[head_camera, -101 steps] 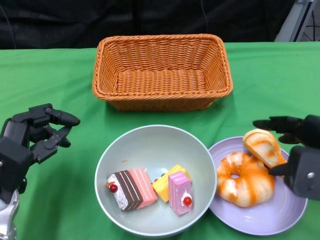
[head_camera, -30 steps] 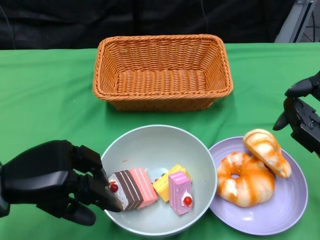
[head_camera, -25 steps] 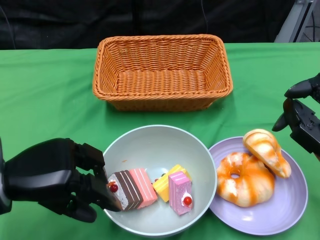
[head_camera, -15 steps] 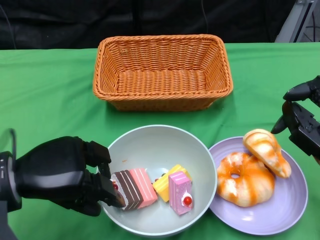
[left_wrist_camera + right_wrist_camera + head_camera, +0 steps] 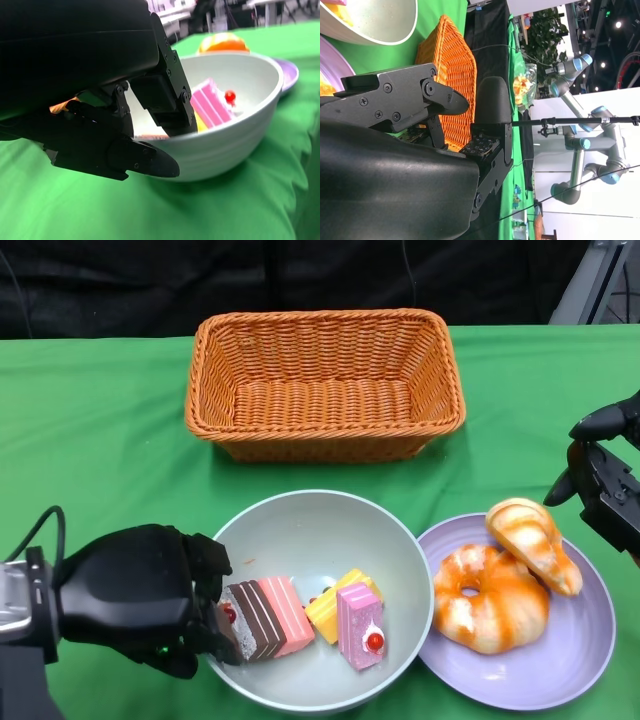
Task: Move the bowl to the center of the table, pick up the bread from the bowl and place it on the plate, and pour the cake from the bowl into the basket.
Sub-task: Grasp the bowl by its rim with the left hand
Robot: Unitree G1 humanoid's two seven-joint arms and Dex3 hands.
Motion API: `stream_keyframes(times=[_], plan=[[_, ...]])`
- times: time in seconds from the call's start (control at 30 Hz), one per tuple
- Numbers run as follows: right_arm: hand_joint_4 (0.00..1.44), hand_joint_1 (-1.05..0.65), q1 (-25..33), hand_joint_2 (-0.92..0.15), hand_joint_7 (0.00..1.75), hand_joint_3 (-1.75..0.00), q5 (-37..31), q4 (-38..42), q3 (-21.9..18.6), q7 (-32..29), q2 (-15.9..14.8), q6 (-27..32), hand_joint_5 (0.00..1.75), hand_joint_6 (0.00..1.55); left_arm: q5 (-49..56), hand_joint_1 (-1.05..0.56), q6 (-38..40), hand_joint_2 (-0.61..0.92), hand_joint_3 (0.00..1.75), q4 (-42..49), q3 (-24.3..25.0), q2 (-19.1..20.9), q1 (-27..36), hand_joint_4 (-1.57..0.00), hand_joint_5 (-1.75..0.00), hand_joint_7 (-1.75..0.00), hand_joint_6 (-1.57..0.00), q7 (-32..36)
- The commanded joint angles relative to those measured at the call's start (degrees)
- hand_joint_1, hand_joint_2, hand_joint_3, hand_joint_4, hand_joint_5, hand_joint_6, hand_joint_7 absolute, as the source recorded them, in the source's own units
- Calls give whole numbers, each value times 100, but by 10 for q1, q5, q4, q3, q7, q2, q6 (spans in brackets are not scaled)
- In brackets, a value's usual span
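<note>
Left robot hand point(image 5: 140, 598) pinches the near rim of the pale grey bowl point(image 5: 330, 530) of cake slices point(image 5: 300, 615); right robot hand point(image 5: 605, 475) hangs nearly closed. Next: lift and tip toward the orange wicker basket point(image 5: 322, 380) beyond.

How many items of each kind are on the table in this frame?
Cake pieces in the bowl: 4
Bread pieces on the plate: 2
Bowls: 1
Plates: 1
Baskets: 1
Total: 9
</note>
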Motion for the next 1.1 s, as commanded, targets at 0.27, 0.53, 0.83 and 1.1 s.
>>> stream_keyframes(times=[0.27,0.53,0.83,1.1], plan=[[60,-6,5,-92,141,-62,2,-6,-7,-4,-1,-4,172,52,-36,-45,43,92,14,-8,-35,8,-15,-71,-93,-3,-104,-34],[59,-6,5,-92,142,-62,-1,-6,-8,-11,1,-4,173,51,-49,-45,69,92,21,17,-61,-1,-32,-78,-62,-1,-95,-54],[57,-5,8,-92,143,-62,-6,-6,-10,-16,1,-14,174,48,-121,-59,104,92,33,19,-71,-7,-34,-62,-2,0,-64,-164],[59,-4,9,-92,147,-64,-9,-19,-11,-40,8,-12,175,49,-146,-68,153,92,38,-15,-69,-3,-21,-27,0,0,-42,-234]])
